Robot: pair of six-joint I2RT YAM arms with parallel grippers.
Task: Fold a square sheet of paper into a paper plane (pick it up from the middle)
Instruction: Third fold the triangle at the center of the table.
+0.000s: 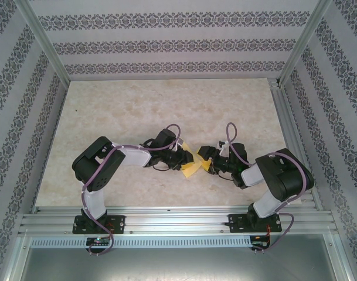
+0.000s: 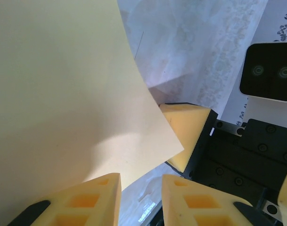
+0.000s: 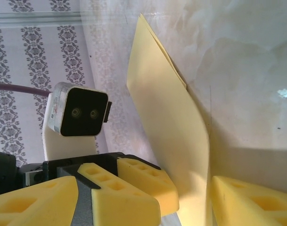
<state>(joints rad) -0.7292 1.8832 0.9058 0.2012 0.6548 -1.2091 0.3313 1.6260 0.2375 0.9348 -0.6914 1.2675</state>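
- Between the fingers of the left end effector (image 2: pixel 141 181) a narrow gap shows bare; they are slightly apart and pinch nothing that I can see.
- The square sheet of paper (image 2: pixel 63 94) leans against the outer side of one of its fingers.
- The right end effector (image 1: pixel 206 166) is spread wide and straddles the upright, curved sheet.
- All this sits near the middle of the desk (image 1: pixel 166 105).
- The sheet looks light, floppy and easily creased, so a gentle flat pinch near its middle seems best.

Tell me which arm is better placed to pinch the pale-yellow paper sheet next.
Right, likely: the right end effector is open astride the pale-yellow paper sheet; the left end effector's grip is unclear.
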